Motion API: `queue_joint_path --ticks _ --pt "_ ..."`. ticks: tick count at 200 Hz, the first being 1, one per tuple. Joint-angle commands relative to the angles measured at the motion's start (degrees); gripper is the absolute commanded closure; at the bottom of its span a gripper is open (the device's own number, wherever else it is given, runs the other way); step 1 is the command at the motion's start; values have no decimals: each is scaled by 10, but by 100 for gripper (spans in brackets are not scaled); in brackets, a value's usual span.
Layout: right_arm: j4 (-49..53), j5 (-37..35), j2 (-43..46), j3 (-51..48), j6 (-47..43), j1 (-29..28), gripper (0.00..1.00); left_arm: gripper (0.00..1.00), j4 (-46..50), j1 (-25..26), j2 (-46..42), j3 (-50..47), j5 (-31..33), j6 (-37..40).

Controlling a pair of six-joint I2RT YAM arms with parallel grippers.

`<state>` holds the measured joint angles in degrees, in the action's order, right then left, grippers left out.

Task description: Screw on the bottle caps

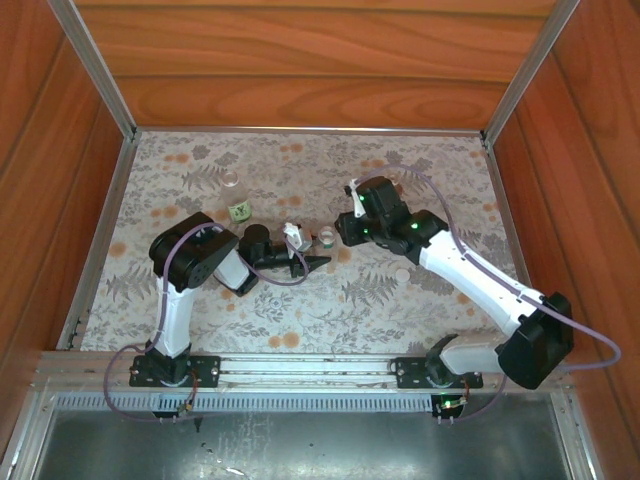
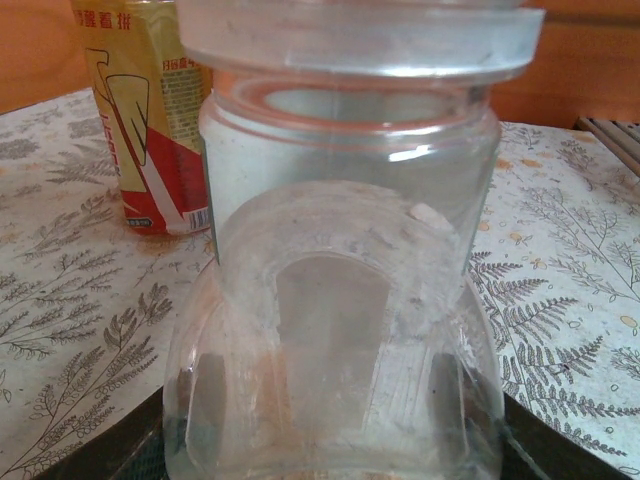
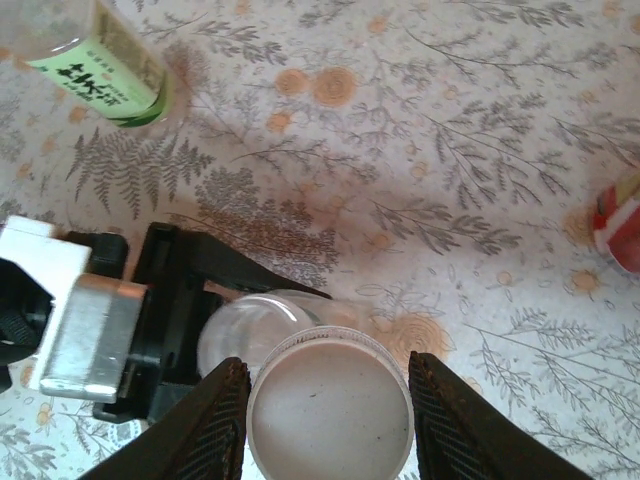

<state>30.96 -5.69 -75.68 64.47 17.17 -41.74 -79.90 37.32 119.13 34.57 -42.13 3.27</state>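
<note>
My left gripper (image 1: pixel 312 252) is shut on a clear, label-free bottle (image 1: pixel 326 239) that stands upright on the mat mid-table. In the left wrist view this bottle (image 2: pixel 340 300) sits right up against the lens, with dark fingers (image 2: pixel 135 455) at its sides. My right gripper (image 3: pixel 330 400) is shut on a white cap (image 3: pixel 330 420). The cap hovers just above the bottle's open mouth (image 3: pixel 250 335), offset toward the camera. The bottle's own clear rim shows above the neck in the left wrist view.
A green-labelled bottle (image 1: pixel 238 207) (image 3: pixel 100 60) stands behind the left arm. A red-and-yellow drink can (image 2: pixel 150 120) (image 3: pixel 620 225) stands beyond the held one. A small white cap (image 1: pixel 402 272) lies on the floral mat (image 1: pixel 300 310) by the right forearm. Wooden walls enclose the table.
</note>
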Motion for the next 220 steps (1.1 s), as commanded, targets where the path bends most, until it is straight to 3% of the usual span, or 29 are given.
queue_joint_path --ticks 1,158,220 --pt "26 9 -25 28 -27 -11 54 49 9 7 18 7 -6 10" --pt "54 25 -103 76 -59 -36 54 49 8 8 24 9 -3 8" --pt "82 -17 -123 86 -84 -58 54 49 9 9 22 8 -2 3"
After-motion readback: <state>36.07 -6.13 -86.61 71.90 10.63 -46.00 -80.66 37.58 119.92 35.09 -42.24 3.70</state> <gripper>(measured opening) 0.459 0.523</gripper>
